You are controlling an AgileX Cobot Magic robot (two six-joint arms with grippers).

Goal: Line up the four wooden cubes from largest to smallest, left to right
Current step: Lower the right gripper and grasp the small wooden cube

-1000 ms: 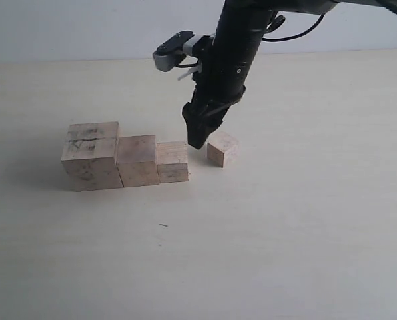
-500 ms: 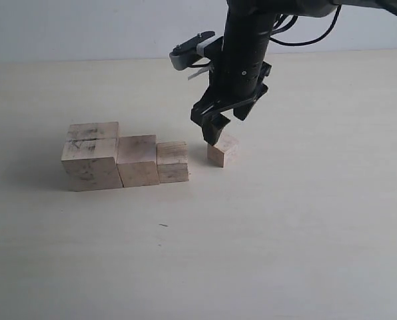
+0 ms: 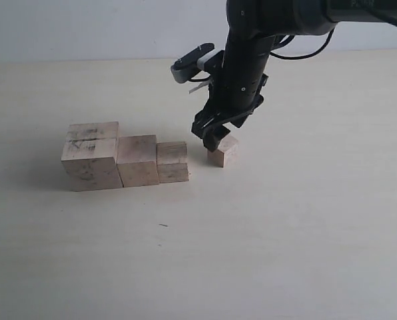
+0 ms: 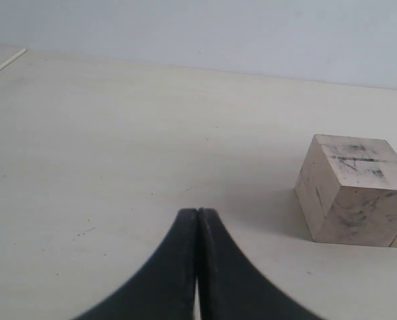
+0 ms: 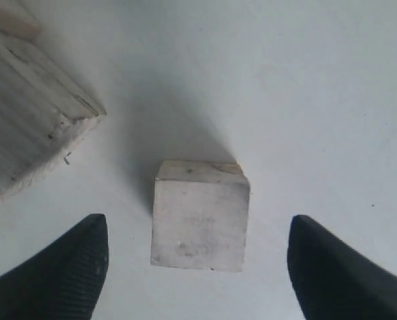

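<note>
While three cubes (image 3: 137,160) stand nearby, right claw (image 3: 216,137) flanks smallest cube (image 3: 221,155).

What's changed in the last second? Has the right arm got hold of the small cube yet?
The right gripper swung right from beside the third cube, turned, and came down over the smallest cube. Its jaws now stand open on either side of it, not gripping, so nothing has been taken hold of. No cube has moved; the smallest sits apart, to the right of the others.
</note>
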